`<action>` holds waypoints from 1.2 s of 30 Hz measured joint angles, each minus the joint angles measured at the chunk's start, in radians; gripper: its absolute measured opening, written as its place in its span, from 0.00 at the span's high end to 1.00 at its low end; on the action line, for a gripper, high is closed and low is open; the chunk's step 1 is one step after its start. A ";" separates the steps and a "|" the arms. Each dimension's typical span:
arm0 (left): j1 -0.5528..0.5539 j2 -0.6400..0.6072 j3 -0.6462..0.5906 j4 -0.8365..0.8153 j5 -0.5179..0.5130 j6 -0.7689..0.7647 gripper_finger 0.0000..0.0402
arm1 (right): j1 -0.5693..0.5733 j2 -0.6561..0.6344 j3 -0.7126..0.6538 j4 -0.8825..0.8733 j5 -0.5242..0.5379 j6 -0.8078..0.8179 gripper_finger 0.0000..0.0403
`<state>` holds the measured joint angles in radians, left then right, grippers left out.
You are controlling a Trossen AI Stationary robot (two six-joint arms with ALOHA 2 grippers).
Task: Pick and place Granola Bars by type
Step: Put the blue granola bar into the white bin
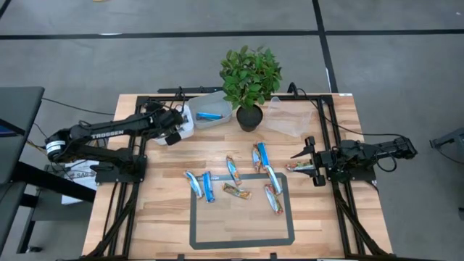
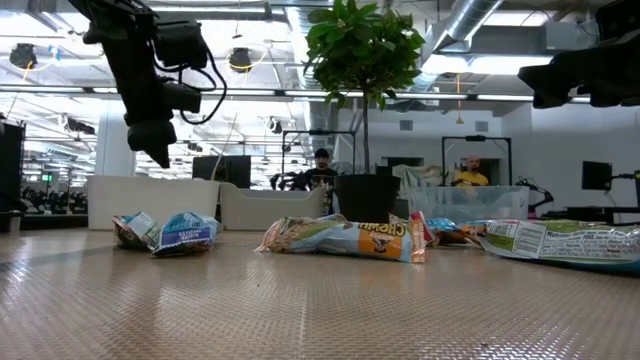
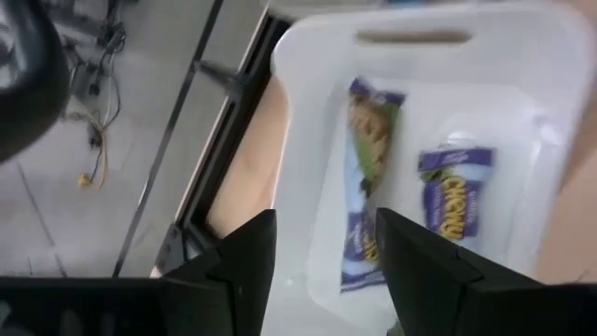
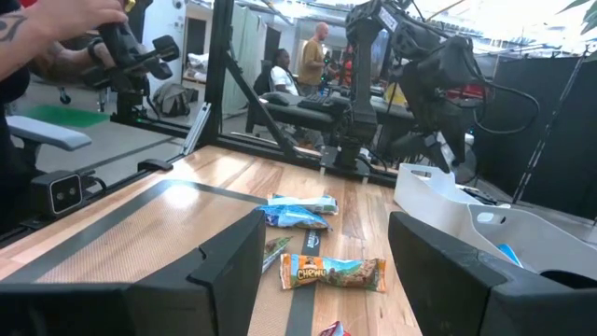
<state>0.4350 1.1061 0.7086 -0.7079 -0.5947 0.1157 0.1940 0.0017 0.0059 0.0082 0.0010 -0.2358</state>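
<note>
L hand point(image 3: 317, 271) hangs over the white tub point(image 1: 214, 102), fingers apart, empty; two blue bars point(image 3: 368, 182) inside. R hand point(image 1: 303, 154) waits near bench point(image 1: 159, 217) edge, fingers apart.

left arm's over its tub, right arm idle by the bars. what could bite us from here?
1. Left gripper hangs open just above the white tub, two blue bars inside; retracting low could clip its rim.
2. Bars near the potted plant overlap; the open right gripper may grab two types together.
</note>
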 joint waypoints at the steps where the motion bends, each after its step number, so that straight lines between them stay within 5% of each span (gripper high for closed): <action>1: -0.011 -0.008 0.000 0.015 0.014 0.013 0.56 | 0.000 0.000 0.000 0.000 0.000 0.000 0.44; 18: -0.461 -0.071 0.000 0.162 0.266 0.576 0.56 | 0.000 0.000 0.000 0.000 0.000 0.000 0.44; 36: -0.761 0.224 0.000 0.420 0.356 0.754 0.56 | 0.000 0.000 0.000 0.000 0.000 0.000 0.44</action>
<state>-0.3264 1.3298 0.7090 -0.2883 -0.2392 0.8696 0.1940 0.0017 0.0062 0.0082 0.0013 -0.2356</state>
